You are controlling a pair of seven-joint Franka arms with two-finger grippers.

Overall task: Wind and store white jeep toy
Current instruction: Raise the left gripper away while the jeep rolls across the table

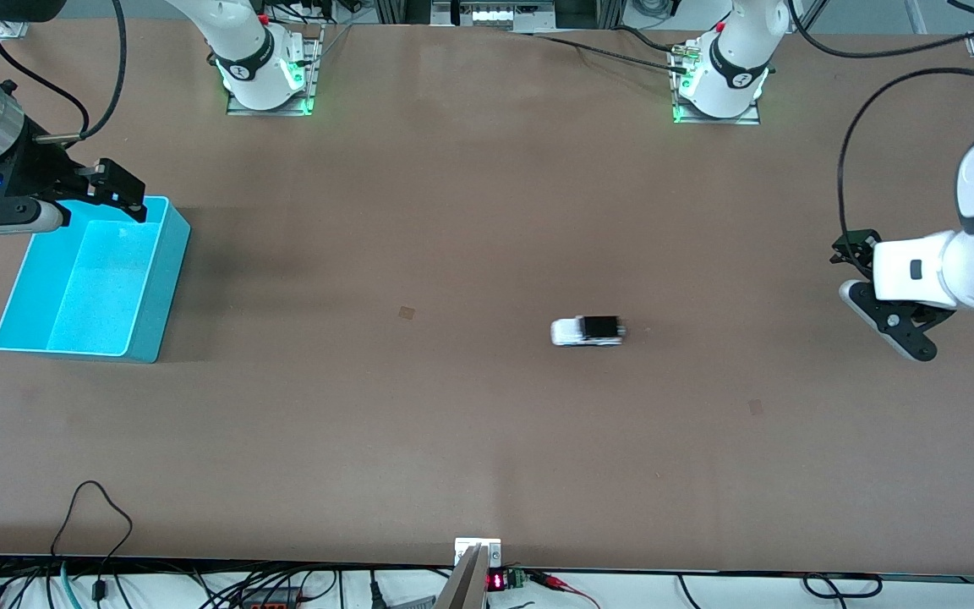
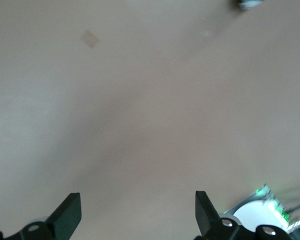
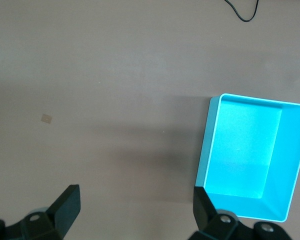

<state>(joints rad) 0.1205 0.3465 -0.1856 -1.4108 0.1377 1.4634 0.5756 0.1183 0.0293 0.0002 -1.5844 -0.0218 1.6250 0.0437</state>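
**Inventory: two hands aloft, one toy on the counter, one bin**

Left hand (image 1: 863,292): raised over bare counter at the left arm's end, carrying nothing. The left wrist view shows its two dark fingers (image 2: 67,216) spread wide, with only brown surface between them. Its white arm enters from that end of the counter.

Right hand (image 1: 119,193): raised over the turquoise bin (image 1: 161,279), above the bin's corner farthest from the front camera. Its fingers (image 3: 65,205) stand wide apart in the right wrist view, with nothing between them. Black body and silver wrist, with a black cable looping up from it.

White jeep toy (image 1: 588,331): resting on the open counter, roughly midway between the two hands and somewhat closer to the left arm's end. White body, black rectangular rear section, lying lengthwise along the counter. Well apart from both hands and from the bin. A small part of it shows at the edge of the left wrist view (image 2: 249,4).

Turquoise bin: rectangular, open-topped, interior bare, sitting at the right arm's end of the counter. Seen from above in the right wrist view (image 3: 212,150).

Counter (image 1: 453,211): brown, matte. A small square mark (image 1: 406,313) lies on it between bin and toy.

Arm bases: two white bases, lit green, (image 1: 263,72) and (image 1: 719,80), along the counter edge farthest from the front camera.
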